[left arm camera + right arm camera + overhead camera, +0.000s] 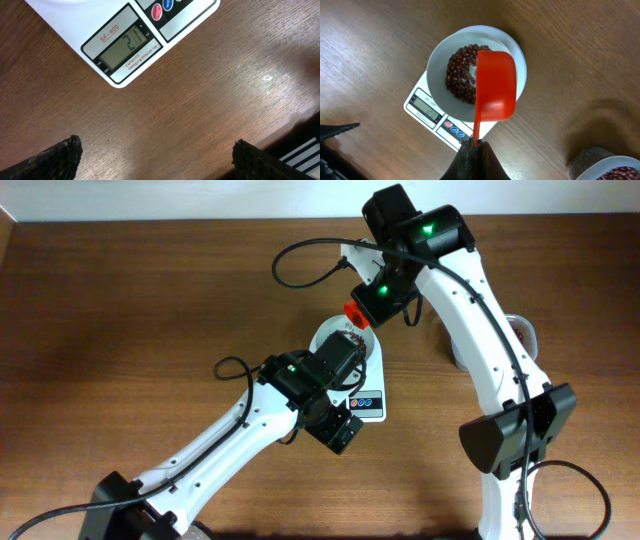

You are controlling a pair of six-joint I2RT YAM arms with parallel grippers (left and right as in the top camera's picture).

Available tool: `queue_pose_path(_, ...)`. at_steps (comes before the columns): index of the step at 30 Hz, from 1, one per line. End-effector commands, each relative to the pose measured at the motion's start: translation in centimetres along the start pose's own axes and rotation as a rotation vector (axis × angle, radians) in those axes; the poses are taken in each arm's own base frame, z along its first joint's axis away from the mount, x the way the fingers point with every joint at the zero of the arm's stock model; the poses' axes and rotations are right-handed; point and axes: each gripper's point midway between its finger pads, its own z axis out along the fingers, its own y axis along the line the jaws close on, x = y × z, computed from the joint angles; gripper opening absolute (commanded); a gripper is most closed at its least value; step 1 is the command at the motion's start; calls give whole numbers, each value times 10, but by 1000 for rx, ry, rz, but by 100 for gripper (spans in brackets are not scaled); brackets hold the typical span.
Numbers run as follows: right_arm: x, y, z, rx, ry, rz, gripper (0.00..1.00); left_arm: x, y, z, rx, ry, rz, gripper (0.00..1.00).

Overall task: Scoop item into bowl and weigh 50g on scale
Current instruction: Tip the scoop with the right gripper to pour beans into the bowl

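Two dark fingertips (55, 157) sit in the lower corners of the left wrist view. The left gripper (157, 162) is spread wide, with only bare tabletop (200, 110) between its fingers. It hovers just below the scale (75, 35), whose display (125, 47) in the upper left shows what looks like 21.

In the right wrist view the scale's display end lies at centre left and the bowl (437, 67) stands on its platform. The beans (457, 75) are heaped across the bowl's left and middle, and the red scoop (495, 85) hangs over its right half. At bottom centre the right gripper (474, 146) pinches the end of the scoop's handle (476, 125). A second container (612, 167) holding more beans shows in the lower right corner.

The scoop's long axis runs almost straight up the frame — handle at the bottom, cup pointing toward the top. Whether any beans are left in it I cannot tell.

This looks like the pouring step, with the weight under half of the target. To do it well, roll the wrist slowly and keep the cup's lip inside the rim but off the bowl — any contact would load the scale. Let the reading settle between pours, and near 50 take smaller scoops and trickle them in.
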Motion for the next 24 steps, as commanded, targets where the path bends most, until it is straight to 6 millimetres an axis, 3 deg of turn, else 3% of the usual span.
queue_pose_path(1,-4,-3,-7,65,-10,-47,4,1,2,-5,-7,-19,15,99)
queue_pose_path(10,-7,4,-6,267,29,-147,4,1,2,-5,-7,-19,15,99)
queue_pose_path(24,-14,12,-4,231,0,-153,4,1,2,-5,-7,-19,14,99)
